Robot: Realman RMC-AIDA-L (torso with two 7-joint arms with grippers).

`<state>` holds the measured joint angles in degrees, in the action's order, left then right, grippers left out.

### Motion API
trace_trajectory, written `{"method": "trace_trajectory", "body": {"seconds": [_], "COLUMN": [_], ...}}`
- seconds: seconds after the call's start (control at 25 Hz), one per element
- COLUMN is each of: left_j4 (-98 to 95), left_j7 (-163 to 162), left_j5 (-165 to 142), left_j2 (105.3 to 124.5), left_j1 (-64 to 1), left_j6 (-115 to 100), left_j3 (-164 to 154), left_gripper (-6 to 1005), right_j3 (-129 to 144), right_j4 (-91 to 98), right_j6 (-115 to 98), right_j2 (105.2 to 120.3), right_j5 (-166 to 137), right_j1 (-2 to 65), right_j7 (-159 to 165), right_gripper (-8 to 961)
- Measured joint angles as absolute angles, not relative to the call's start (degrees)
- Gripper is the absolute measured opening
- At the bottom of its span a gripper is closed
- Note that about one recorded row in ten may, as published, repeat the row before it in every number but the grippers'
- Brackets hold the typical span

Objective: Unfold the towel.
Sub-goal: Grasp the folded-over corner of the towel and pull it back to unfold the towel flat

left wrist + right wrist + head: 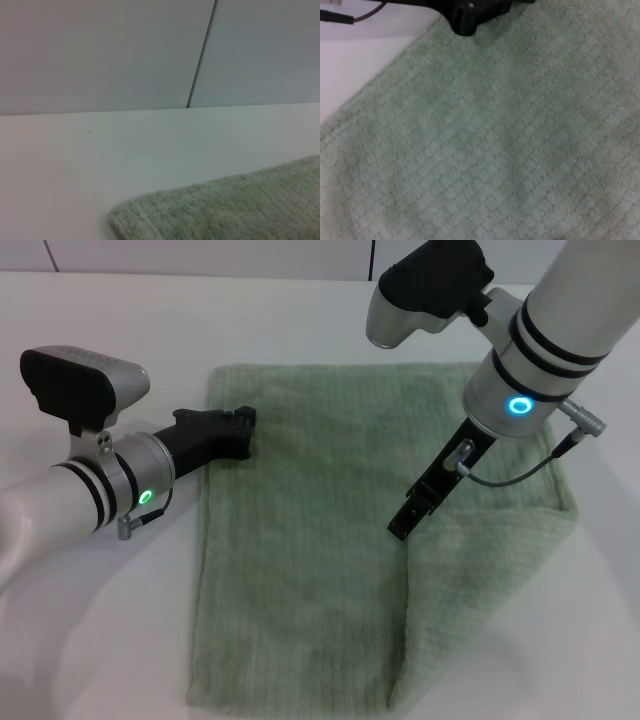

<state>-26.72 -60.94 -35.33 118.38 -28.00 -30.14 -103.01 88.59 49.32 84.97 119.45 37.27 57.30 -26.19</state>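
We see the towel's [300,540] near edge just above the bottom of the head view, with its front left corner in sight. The folded flap on its right side hides the cloth beneath. The right gripper's [402,524] tips look too dark and small to judge. The left gripper [240,430] is side-on, fingers unclear. In the left wrist view only a blurred towel corner shows.

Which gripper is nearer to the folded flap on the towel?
The right. The right gripper is at the inner edge of the folded flap; the left gripper lies at the towel's opposite, left edge.
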Motion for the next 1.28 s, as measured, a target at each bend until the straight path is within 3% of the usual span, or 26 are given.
{"method": "trace_trajectory", "body": {"seconds": [1.2, 1.28], "left_j4": [-26.7, -26.8], "left_j7": [-61.6, -61.6], "left_j5": [-35.3, -35.3], "left_j2": [118.12, 118.12], "left_j1": [-27.6, -27.6], "left_j6": [-30.5, -30.5], "left_j3": [-103.1, -103.1], "left_gripper": [-2, -2], "right_j3": [89.9, 90.0], "right_j4": [45.9, 45.9], "right_j6": [83.9, 83.6], "right_j2": [119.44, 119.46], "right_j5": [37.3, 37.3], "right_j1": [58.0, 58.0], "right_j7": [-26.8, -26.8], "right_gripper": [767, 711]}}
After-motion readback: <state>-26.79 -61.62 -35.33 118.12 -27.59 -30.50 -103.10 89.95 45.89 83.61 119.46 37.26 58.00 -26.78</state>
